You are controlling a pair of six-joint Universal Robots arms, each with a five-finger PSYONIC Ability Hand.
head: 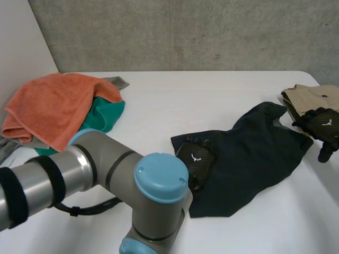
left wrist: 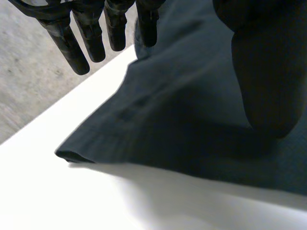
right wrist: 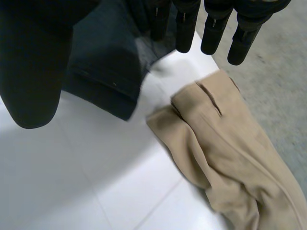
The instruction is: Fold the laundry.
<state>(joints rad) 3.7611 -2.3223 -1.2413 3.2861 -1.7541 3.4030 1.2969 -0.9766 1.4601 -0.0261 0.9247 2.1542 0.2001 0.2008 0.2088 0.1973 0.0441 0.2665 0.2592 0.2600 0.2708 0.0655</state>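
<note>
The white table (head: 159,106) carries one dark garment (head: 254,153) spread flat at centre right of the head view. Its long axis runs from the lower centre of the frame up to the upper right. A loose heap, an orange towel (head: 47,106) over a green cloth (head: 103,116), lies well apart at the upper left. A beige garment (head: 307,98) sits at the far right edge, just beside the dark garment's upper end. The left hand (head: 195,157) lies palm down on the garment's lower-left end, near its edge. Its fingers (left wrist: 64,40) are straight and spread from the thumb and grip nothing. The right hand (head: 320,123) hangs at the opposite, upper-right end, above the gap between the dark and beige cloth. Its fingers (right wrist: 184,28) are straight and hold nothing. Each hand is thus nearest one end of the long axis, so a fold end to end appears the likely next move.
</note>
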